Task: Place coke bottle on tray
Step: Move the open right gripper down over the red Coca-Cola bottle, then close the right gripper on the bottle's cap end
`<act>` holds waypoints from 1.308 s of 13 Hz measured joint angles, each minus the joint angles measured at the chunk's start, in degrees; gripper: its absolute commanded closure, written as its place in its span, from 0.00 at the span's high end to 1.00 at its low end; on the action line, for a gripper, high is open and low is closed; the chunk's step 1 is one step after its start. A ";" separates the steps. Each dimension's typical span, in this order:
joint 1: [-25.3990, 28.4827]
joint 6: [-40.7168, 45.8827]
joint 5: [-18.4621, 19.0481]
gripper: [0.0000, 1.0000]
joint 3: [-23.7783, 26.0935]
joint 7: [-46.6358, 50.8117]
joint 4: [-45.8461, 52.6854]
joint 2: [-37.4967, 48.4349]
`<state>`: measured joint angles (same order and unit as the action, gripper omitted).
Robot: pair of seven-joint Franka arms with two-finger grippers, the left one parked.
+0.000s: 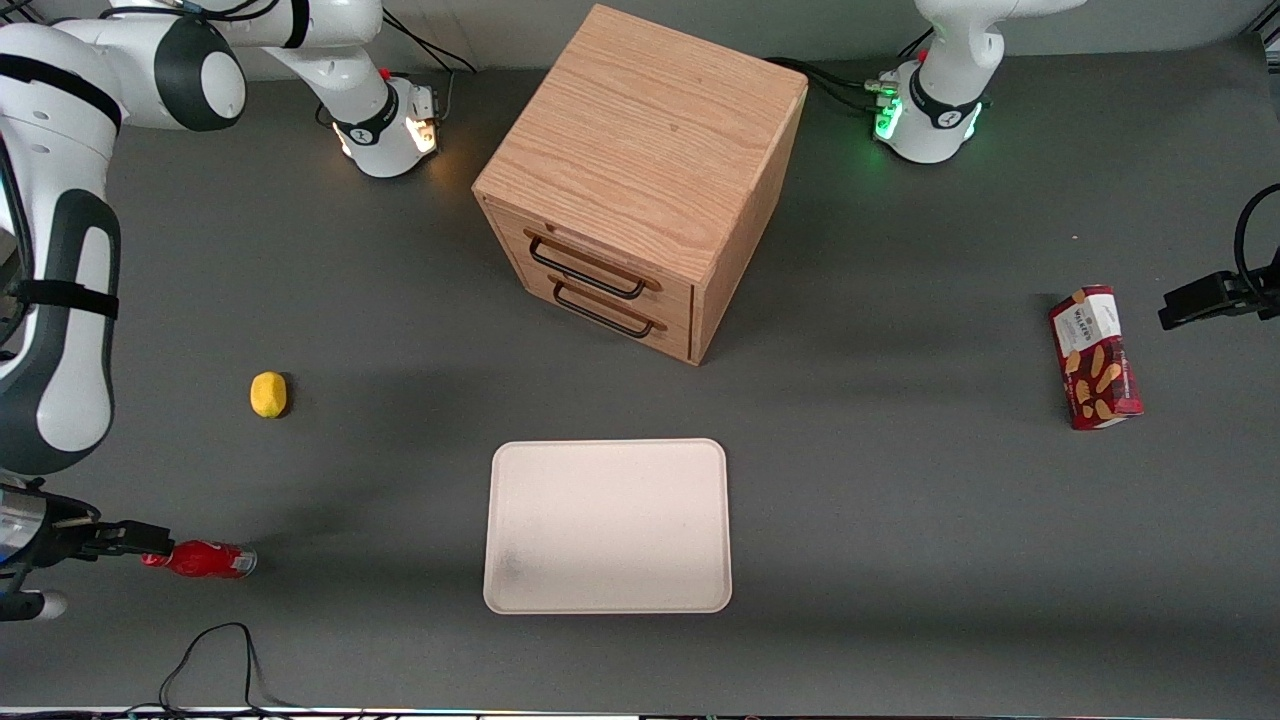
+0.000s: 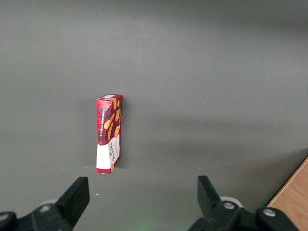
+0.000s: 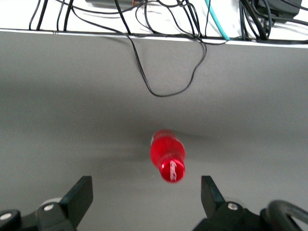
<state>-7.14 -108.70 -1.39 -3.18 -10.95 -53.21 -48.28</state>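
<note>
1. The bottle lies on its side on the table, toward the working arm's end, cap pointing at the gripper, well apart from the tray.
2. Small and plastic, it is probably light, smooth and apt to roll; the label band at mid-body looks the surest hold.
3. The gripper hangs well above the table, its fingers spread wide and holding nothing.
4. A lemon sits farther from the camera; a cabinet and a snack box stand clear.

Front view looks down over the table; the right wrist view shares its coke bottle, seemingly close.
</note>
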 measured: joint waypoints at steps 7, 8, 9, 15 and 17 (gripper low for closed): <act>0.20 -2.36 4.90 0.96 0.29 -0.57 0.14 -4.24; 0.20 -2.36 4.99 0.95 0.29 -0.72 0.15 -4.39; 0.16 -2.28 5.07 0.95 0.29 -1.17 0.15 -4.43; -0.87 -0.36 5.18 0.70 0.11 -5.10 0.16 -4.48; -0.96 -0.28 5.18 0.37 0.11 -5.25 0.16 -4.55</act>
<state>-8.10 -108.98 3.80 -3.07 -16.21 -53.05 -52.83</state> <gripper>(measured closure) 0.233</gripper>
